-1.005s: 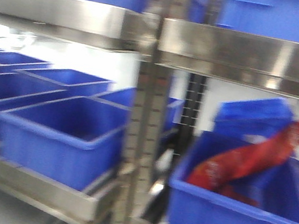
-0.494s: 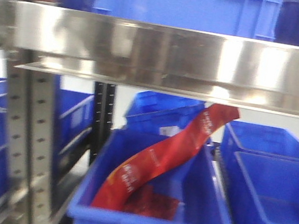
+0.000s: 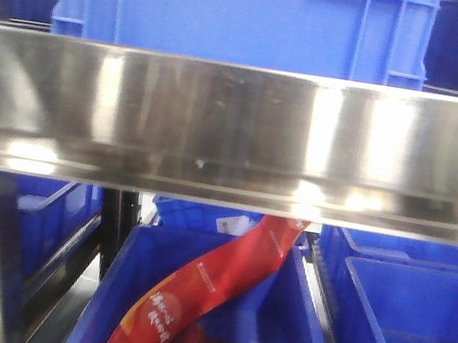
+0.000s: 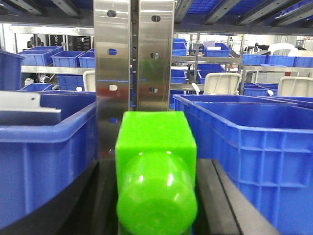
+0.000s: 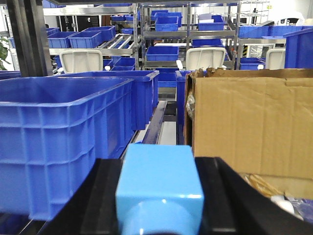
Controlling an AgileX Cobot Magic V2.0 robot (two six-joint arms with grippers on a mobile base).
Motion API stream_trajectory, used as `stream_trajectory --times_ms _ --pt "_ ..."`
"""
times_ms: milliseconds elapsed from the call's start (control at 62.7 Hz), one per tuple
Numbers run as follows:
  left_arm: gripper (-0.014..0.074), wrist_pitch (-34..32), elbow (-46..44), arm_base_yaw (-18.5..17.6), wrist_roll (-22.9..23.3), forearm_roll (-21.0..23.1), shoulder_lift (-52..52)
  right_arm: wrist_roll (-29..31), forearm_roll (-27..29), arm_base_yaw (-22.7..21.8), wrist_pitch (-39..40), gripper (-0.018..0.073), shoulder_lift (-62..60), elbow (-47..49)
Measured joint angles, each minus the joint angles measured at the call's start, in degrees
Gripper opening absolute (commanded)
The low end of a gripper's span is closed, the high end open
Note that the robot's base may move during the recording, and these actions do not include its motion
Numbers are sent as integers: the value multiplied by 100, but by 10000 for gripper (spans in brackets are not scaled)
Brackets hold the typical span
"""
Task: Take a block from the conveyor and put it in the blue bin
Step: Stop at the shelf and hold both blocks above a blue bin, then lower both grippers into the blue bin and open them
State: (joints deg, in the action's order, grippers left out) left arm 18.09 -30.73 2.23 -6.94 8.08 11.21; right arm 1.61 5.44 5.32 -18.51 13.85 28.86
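Observation:
In the left wrist view my left gripper point(image 4: 156, 196) is shut on a bright green block point(image 4: 155, 147), square with a rounded near end, between black fingers point(image 4: 100, 196). It hangs in front of a steel rack post point(image 4: 133, 58), between two blue bins point(image 4: 254, 142). My right gripper point(image 5: 159, 196) is shut on a light blue block point(image 5: 159, 171) between its black fingers point(image 5: 225, 196). A large blue bin point(image 5: 63, 132) stands to its left. The conveyor is out of view.
In the front view a shiny steel shelf rail point(image 3: 236, 129) crosses close ahead. A blue crate point(image 3: 238, 14) sits above it. Below, one blue bin point(image 3: 292, 323) holds a red packet point(image 3: 208, 296), beside another bin point(image 3: 413, 334). A cardboard box point(image 5: 254, 127) stands to the right of my right gripper.
The front view has swung right and closer to the rack. The bin with the red packet now appears in the centre instead of on the right, and the steel rail now fills the middle.

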Motion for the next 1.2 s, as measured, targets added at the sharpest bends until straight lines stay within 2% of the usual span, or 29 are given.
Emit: stream_trajectory --times_ms 1196 --pt "-111 -45 10 0 0 0 0 0 0 0 -27 -162 0 0"
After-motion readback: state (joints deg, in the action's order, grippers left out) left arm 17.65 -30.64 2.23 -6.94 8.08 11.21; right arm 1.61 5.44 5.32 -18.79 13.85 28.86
